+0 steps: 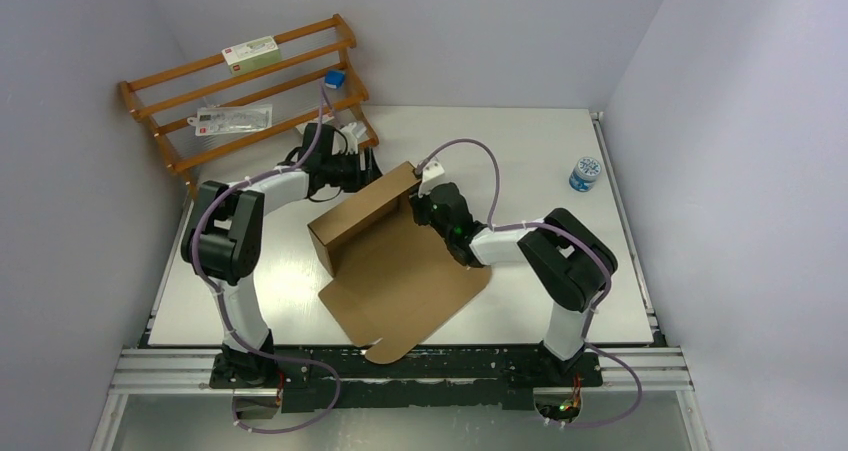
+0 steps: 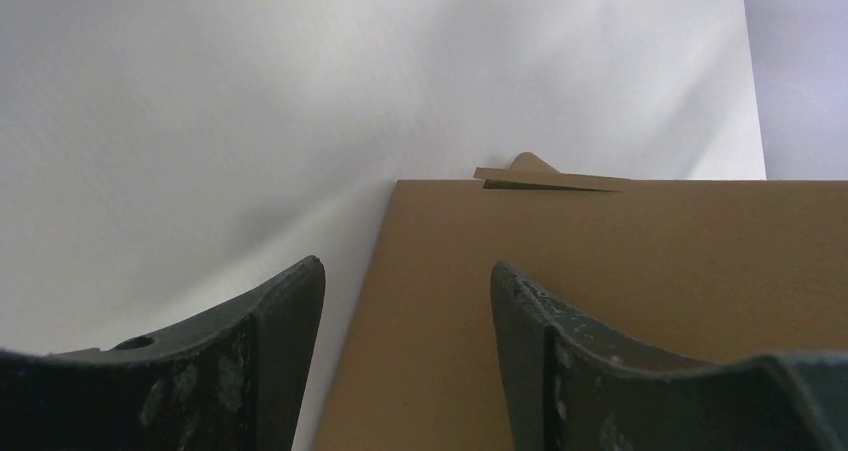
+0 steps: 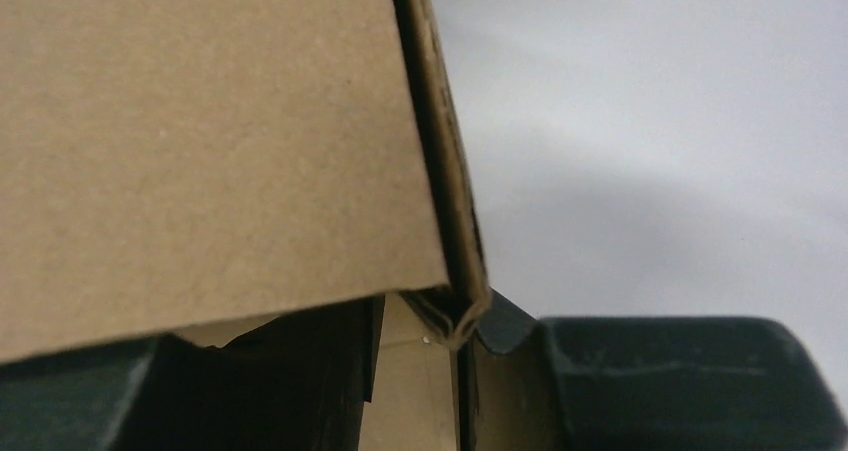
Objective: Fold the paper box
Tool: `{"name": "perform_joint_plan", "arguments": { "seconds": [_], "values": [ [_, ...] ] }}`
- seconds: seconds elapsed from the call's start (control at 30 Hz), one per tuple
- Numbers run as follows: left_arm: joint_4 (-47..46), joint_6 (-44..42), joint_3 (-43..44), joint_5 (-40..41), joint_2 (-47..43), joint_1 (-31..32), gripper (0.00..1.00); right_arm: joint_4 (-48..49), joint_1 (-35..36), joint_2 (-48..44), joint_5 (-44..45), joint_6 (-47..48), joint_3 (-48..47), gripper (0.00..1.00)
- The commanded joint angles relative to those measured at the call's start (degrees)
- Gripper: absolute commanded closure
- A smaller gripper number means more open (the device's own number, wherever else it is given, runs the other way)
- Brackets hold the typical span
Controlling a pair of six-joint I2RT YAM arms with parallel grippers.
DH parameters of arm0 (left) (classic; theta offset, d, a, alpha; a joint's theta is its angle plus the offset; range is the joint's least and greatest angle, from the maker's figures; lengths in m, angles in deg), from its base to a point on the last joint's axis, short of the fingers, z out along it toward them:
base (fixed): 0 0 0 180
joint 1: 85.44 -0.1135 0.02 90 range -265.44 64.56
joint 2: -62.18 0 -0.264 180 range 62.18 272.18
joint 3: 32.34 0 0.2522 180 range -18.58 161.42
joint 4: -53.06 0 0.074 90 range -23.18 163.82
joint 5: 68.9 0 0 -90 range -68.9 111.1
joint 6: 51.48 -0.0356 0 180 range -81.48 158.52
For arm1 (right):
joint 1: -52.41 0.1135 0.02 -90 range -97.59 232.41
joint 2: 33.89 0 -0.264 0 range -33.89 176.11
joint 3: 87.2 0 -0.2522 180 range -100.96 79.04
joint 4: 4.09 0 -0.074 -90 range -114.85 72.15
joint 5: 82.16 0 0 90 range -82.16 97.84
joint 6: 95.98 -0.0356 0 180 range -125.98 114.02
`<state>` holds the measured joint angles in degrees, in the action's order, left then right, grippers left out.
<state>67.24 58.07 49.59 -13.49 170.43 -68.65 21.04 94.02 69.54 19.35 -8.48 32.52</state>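
paper box (image 1: 400,281): matt brown cardboard | table (image 1: 530,151): smooth white, faint sheen | rack (image 1: 190,71): varnished wood

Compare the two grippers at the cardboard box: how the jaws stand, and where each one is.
The left gripper stands wide open and holds nothing; the right gripper is slightly open at the corner of the doubled wall of the paper box. The left gripper is behind the raised wall, on its far side; the right gripper is at that wall's right end. Both have dark fingers and work on the same box.
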Motion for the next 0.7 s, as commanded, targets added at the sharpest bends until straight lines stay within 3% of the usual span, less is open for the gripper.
{"name": "perform_joint_plan", "arguments": {
  "seconds": [0.0,0.13,0.23,0.57,0.67],
  "values": [
    [-3.6,1.3,-1.4,-4.2,2.4,0.8,0.34,9.9,-0.4,1.7,1.6,-1.7,2.8,0.67],
    [-4.1,1.1,-1.4,-4.2,2.8,0.8,0.34,20.6,-0.4,3.9,-5.4,1.9,5.0,0.56],
    [-3.8,0.8,-1.1,-3.9,2.9,0.8,0.34,23.2,-0.6,5.4,-9.0,3.8,4.8,0.56],
    [-5.2,1.0,-2.7,-5.7,2.2,1.1,0.36,27.5,-1.0,7.7,-6.2,0.3,4.3,0.7],
    [-7.3,1.9,-4.4,-7.0,1.7,1.1,0.37,24.4,-1.0,7.4,-3.1,-1.3,3.0,0.81]
  ]
}}
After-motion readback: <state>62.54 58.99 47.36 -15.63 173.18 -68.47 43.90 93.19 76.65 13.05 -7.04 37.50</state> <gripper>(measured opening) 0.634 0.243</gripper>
